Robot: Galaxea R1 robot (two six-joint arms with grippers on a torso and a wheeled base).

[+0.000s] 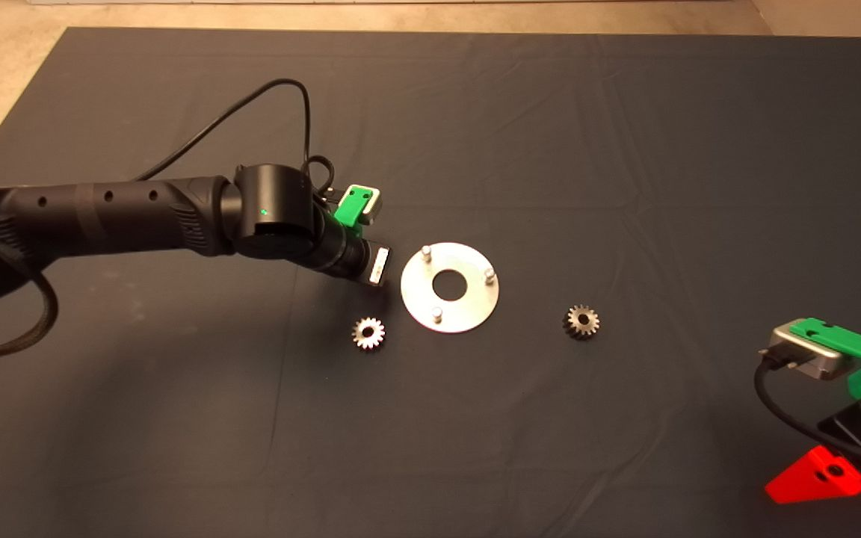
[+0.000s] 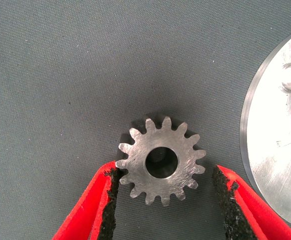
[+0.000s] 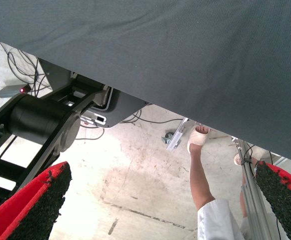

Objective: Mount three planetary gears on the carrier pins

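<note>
The round shiny carrier disc [image 1: 449, 299] lies mid-mat with its three bare carrier pins [image 1: 425, 252] standing in a triangle. One planetary gear [image 1: 368, 333] lies flat just left of the disc, and another [image 1: 582, 322] lies to the disc's right. A third gear is in view between my left gripper's fingers. My left gripper [image 1: 377, 265] hides this third gear in the head view. In the left wrist view its fingers [image 2: 103, 205] are closed on that gear [image 2: 161, 161], with the gripper [image 2: 166, 171] centred on it and the disc's edge [image 2: 273, 150] beside it. My right gripper [image 1: 815, 478] is parked, open and empty.
The dark mat [image 1: 625, 149] stretches wide around the parts. The left arm's black cable [image 1: 266, 97] loops above the mat behind the wrist. The right wrist view looks past the mat's edge at the floor, the robot's base and a person's leg [image 3: 200, 175].
</note>
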